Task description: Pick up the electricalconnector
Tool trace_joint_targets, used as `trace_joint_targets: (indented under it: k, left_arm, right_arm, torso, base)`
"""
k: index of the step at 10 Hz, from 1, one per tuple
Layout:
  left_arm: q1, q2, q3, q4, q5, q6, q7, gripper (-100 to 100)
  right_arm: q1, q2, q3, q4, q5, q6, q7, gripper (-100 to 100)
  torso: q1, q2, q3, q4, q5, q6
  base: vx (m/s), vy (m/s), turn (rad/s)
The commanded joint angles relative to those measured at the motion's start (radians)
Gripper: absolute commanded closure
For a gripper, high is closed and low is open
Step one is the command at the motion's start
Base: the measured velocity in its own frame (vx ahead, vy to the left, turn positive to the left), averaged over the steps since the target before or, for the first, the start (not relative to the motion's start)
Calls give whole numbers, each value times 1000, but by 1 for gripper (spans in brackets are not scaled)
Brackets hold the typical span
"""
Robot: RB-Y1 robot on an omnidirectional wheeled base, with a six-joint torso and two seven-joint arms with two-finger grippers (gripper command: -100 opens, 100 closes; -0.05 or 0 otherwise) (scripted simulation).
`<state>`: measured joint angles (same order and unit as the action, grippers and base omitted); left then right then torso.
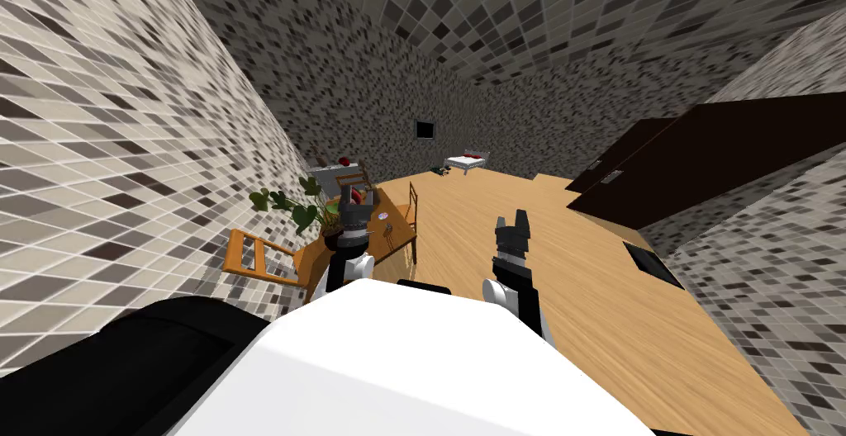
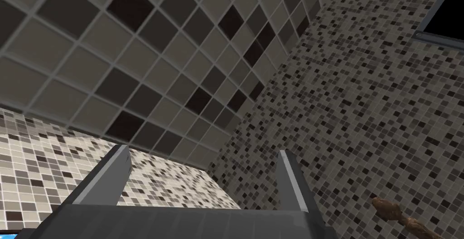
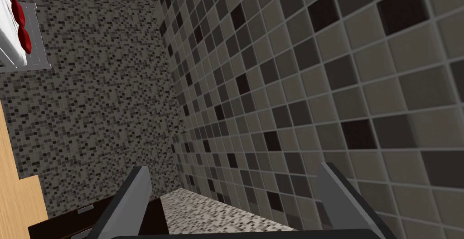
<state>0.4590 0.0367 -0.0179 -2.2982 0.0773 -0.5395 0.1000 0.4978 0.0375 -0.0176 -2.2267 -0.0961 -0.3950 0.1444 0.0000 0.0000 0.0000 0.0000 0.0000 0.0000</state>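
Note:
A wooden table (image 1: 395, 239) stands ahead on my left. A small pale object (image 1: 384, 217) lies on it near the right edge, too small for me to tell whether it is the electrical connector. My left gripper (image 1: 354, 198) is raised over the table, next to something red. In the left wrist view the left gripper (image 2: 203, 150) is open with nothing between its fingers, pointing at tiled wall. My right gripper (image 1: 510, 220) hangs over the wooden floor to the right of the table. The right wrist view shows the right gripper (image 3: 235, 166) open and holding nothing.
A leafy plant (image 1: 291, 202) stands at the table's left end. An orange chair (image 1: 258, 256) is on its near left and another chair (image 1: 411, 208) on its right. A long dark cabinet (image 1: 702, 158) lines the right wall. A bed (image 1: 467, 160) stands far back.

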Motion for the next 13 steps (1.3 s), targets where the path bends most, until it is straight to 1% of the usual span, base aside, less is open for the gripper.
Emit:
trace_joint_targets:
  k: [1, 4, 6, 8, 9, 10, 11, 12, 13]
  left_arm:
    - [-3, 35, -18, 35, 2, -2, 33, -100]
    - [-7, 94, -52, 93, 8, -5, 93, -100]
    - [-10, 145, -83, 146, 16, -9, 150, -100]
    - [-14, 206, -120, 206, 24, -13, 209, -100]
    - [-14, 206, -120, 210, 24, -13, 219, -100]
    - [-17, 240, -141, 246, 27, -16, 256, -100]
    - [-20, 272, -164, 278, 30, -20, 284, -100]
    - [-20, 275, -164, 285, 30, -20, 297, -100]
    - [-24, 312, -189, 326, 33, -23, 332, -100]
  right_arm:
    - [0, 0, 0, 0, 0, 0, 0, 0]
    - [0, 0, 0, 0, 0, 0, 0, 0]
    - [0, 0, 0, 0, 0, 0, 0, 0]
    - [0, 0, 0, 0, 0, 0, 0, 0]
    - [0, 0, 0, 0, 0, 0, 0, 0]
    - [0, 0, 0, 0, 0, 0, 0, 0]
    - [0, 0, 0, 0, 0, 0, 0, 0]
    - [0, 0, 0, 0, 0, 0, 0, 0]
    - [0, 0, 0, 0, 0, 0, 0, 0]
  torso:
    - [0, 0, 0, 0, 0, 0]
    - [2, 0, 0, 0, 1, 0]
    - [3, 1, 0, 0, 1, 0]
    - [4, 1, 0, 0, 1, 0]
    - [4, 1, 0, 0, 1, 0]
    - [3, 0, 0, 0, 1, 0]
    - [2, 0, 0, 0, 1, 0]
    - [3, 1, 0, 0, 1, 0]
    - [3, 0, 0, 0, 1, 0]
  base:
    - [-3, 17, -165]
    - [-7, 34, -157]
    - [-15, 44, -193]
    - [-13, 55, -231]
    - [-13, 40, -93]
    - [-13, 29, -168]
    - [-19, 33, -300]
    - [-10, 35, -121]
    - [-7, 33, -183]
